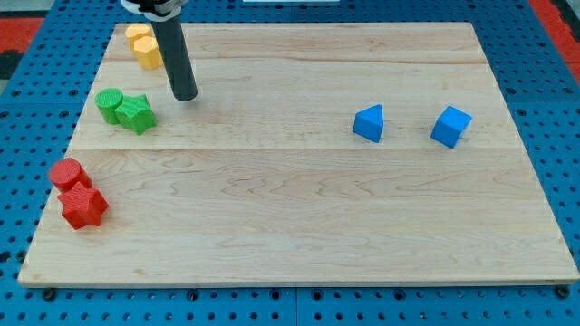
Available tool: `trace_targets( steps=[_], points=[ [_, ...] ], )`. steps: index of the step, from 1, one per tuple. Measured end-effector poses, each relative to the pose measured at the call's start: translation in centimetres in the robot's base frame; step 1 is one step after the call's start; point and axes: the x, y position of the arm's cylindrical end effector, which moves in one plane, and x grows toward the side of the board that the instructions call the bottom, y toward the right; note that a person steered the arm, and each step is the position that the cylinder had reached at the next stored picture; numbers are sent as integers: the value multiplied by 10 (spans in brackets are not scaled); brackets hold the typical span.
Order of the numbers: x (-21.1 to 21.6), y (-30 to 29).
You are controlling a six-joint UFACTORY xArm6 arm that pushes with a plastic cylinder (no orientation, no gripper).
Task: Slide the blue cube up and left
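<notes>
The blue cube sits on the wooden board at the view's right. A blue triangular block lies to its left, apart from it. My tip rests on the board at the upper left, far to the left of both blue blocks. It stands just right of the green blocks and touches none.
Two yellow blocks lie at the top left corner beside the rod. A green cylinder and a green star block touch each other. A red cylinder and a red star block sit at the left edge.
</notes>
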Motion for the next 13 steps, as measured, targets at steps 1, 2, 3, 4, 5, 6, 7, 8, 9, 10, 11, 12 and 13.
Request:
trace_targets(
  steps=[1,2,3,4,5,6,7,8,9,10,11,12,13],
  points=[
    [-3,0],
    [32,53],
    [84,130],
    [109,220],
    [108,312],
    [105,364],
    [105,398],
    [95,395],
    [73,372],
    [50,349],
    [49,309],
    [47,268],
    [3,250]
  ],
)
